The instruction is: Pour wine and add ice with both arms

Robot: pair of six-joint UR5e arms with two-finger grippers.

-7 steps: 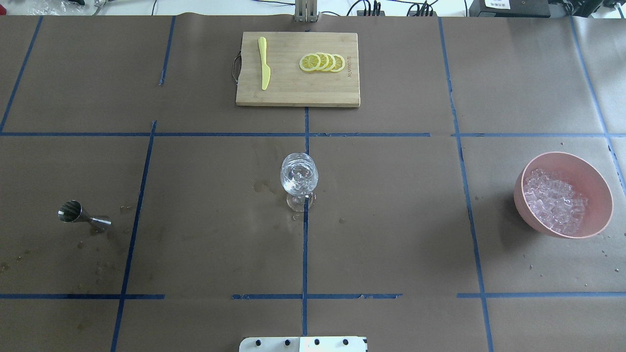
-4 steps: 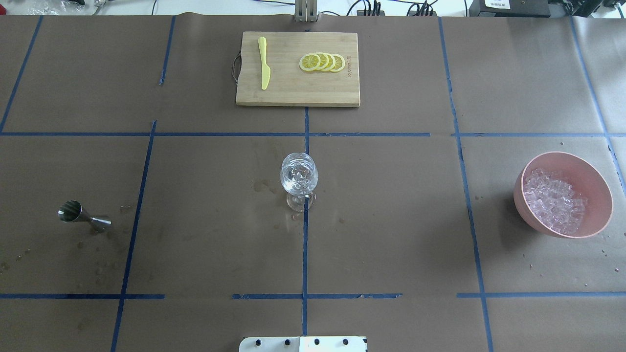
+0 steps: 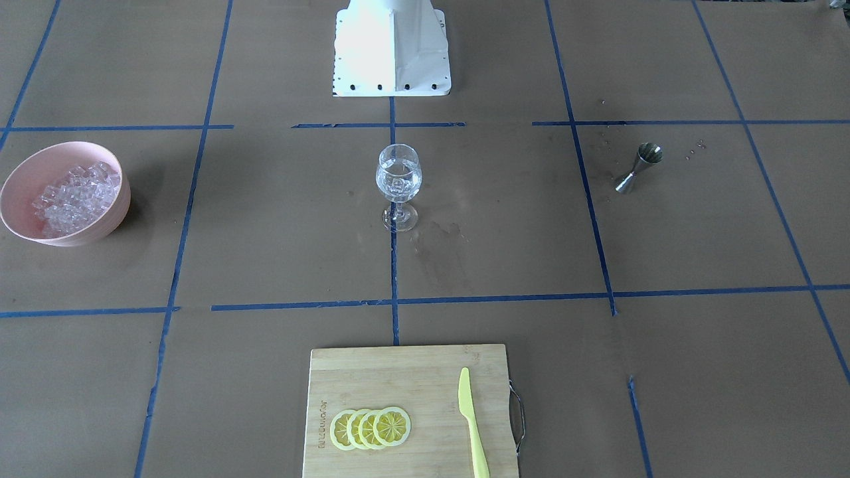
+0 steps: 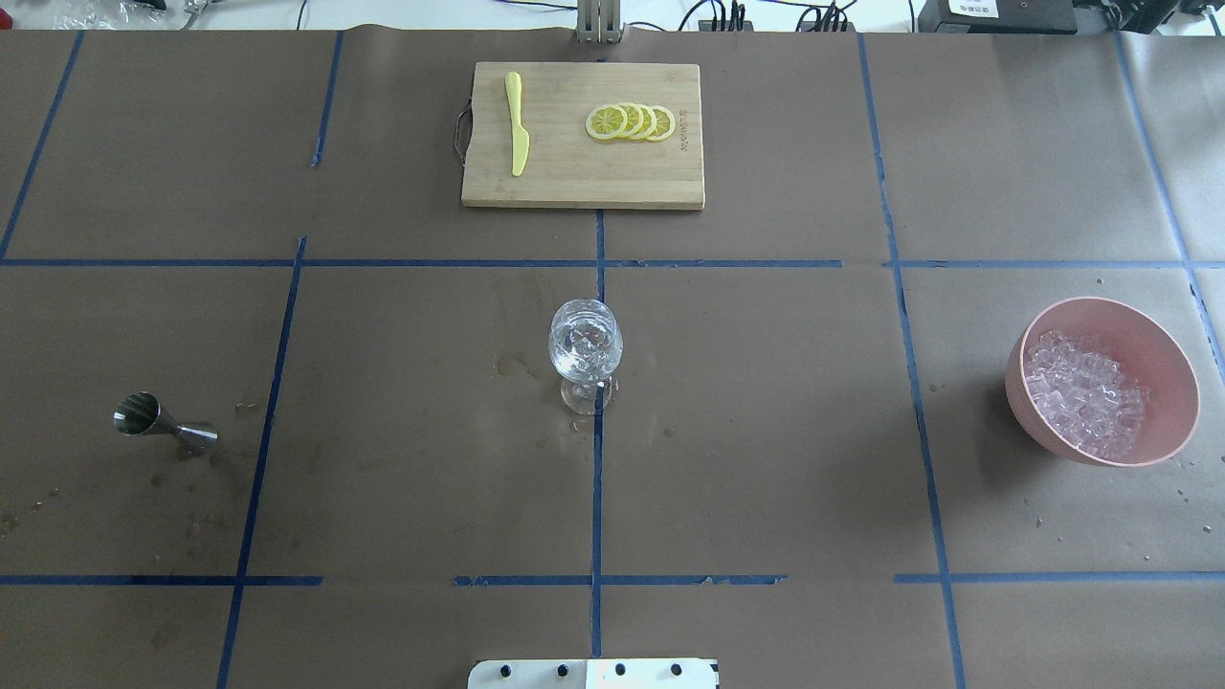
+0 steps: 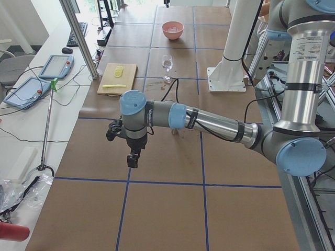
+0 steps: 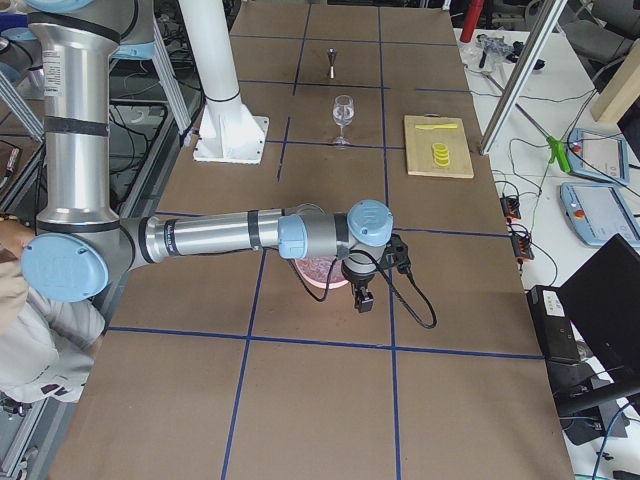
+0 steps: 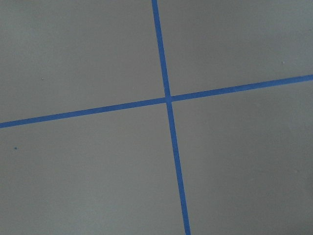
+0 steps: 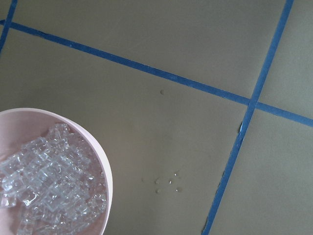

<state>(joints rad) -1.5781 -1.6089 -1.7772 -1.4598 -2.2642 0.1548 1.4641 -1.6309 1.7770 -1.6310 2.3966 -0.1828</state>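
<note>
Exterior left view has the left gripper (image 5: pixel 132 160) hanging high over bare brown paper, far from the wine glass (image 5: pixel 167 63) toward the table's left end. It holds and touches nothing, but I cannot tell how wide its jaws stand. Exterior right view shows the right gripper (image 6: pixel 364 300) equally far from the glass (image 6: pixel 343 108) toward the other end. It is poised just by the pink bowl (image 6: pixel 320 272), empty, its opening likewise unreadable. Neither gripper appears in the overhead or front-facing views. The glass (image 4: pixel 585 344) stands upright at mid-table on a tape line, and the wine fills its lower half, with clear lumps that look like cubes in it. Well to the glass's right, the bowl (image 4: pixel 1016 388) holds the heaped ice (image 4: pixel 1086 397). A steel jigger (image 4: pixel 163 424) stands well to its left. Beyond the glass, away from the robot, a cutting board (image 4: pixel 574 172) carries lemon slices (image 4: pixel 632 122) and a yellow knife (image 4: pixel 517 122). The right wrist and overhead cameras show droplets (image 8: pixel 168 182) on the paper beside the bowl's rim (image 8: pixel 105 171). The left wrist camera sees just a blue tape cross (image 7: pixel 167 100).
</note>
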